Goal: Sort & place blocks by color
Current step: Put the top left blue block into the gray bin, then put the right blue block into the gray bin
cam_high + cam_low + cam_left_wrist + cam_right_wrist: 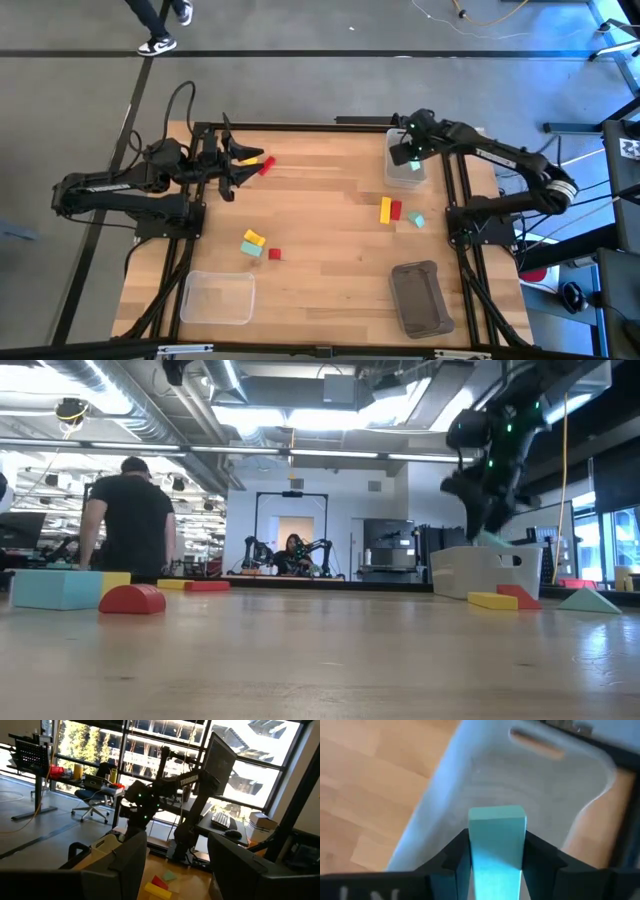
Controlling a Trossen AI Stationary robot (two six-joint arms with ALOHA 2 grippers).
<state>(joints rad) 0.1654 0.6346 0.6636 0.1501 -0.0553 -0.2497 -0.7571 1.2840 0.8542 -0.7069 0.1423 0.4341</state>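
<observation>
My right gripper (405, 152) hangs over a pale bin (404, 170) at the table's far right and is shut on a pale teal block (497, 820). My left gripper (243, 166) is open, raised at the far left, with nothing between its fingers (175, 865). Just beyond its tips lie a red block (267, 167) and a yellow block (255, 158). A yellow, teal and red group (256, 244) lies left of centre. A yellow bar (385, 210), a red block (396, 210) and a teal piece (417, 220) lie near the pale bin. My right gripper pinches the teal block between its two fingers (455, 852), one on each long side (472, 845). The fingers point down from above, and the block's free end (497, 814) sticks out past the fingertips. It is lifted clear, above the inside of the pale bin (555, 805).
A clear bin (218, 297) sits at the near left and a grey bin (420, 297) at the near right. Bare wood lies between the block groups in the table's middle. A person (128, 520) stands in the room beyond the far edge.
</observation>
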